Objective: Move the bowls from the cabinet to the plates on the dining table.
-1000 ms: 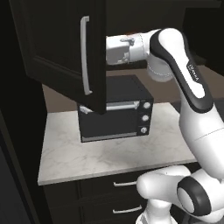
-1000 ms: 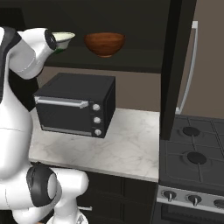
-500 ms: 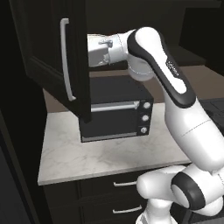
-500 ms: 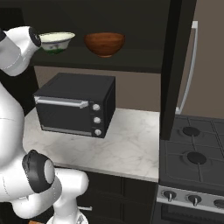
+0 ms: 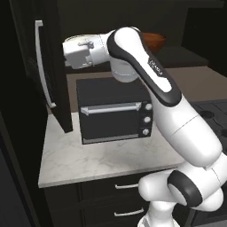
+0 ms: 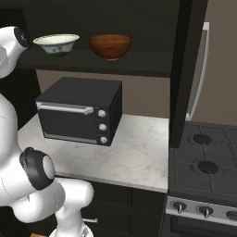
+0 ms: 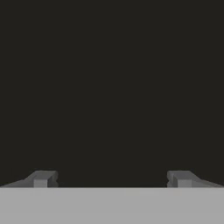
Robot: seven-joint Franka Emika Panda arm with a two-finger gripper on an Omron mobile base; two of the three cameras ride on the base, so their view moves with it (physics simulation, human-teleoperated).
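Observation:
Two bowls stand on the open cabinet's shelf [image 6: 115, 65]: a cream-white bowl [image 6: 56, 45] with a green pattern on the left and a reddish-brown bowl [image 6: 110, 46] beside it. The brown bowl's rim [image 5: 155, 41] peeks out behind my arm. My hand [image 5: 77, 51] points left at the cabinet's left door [image 5: 55, 80], well left of the bowls. In the hand view my gripper [image 7: 111, 179] is open with nothing between its fingertips [image 7: 41, 178], facing a dark surface close up. The plates and the dining table are out of view.
A black toaster oven [image 5: 113, 111] sits on the small marble counter [image 5: 102, 155] below the shelf. The cabinet's right door [image 6: 185, 69] stands open with its silver handle [image 6: 201, 69] outward. A stove [image 6: 203, 162] adjoins the counter on the right, and dark drawers [image 5: 119, 190] lie below.
My hand has swept left and the left cabinet door has swung wider open with it. The bowls have not moved, and the gripper has stayed open.

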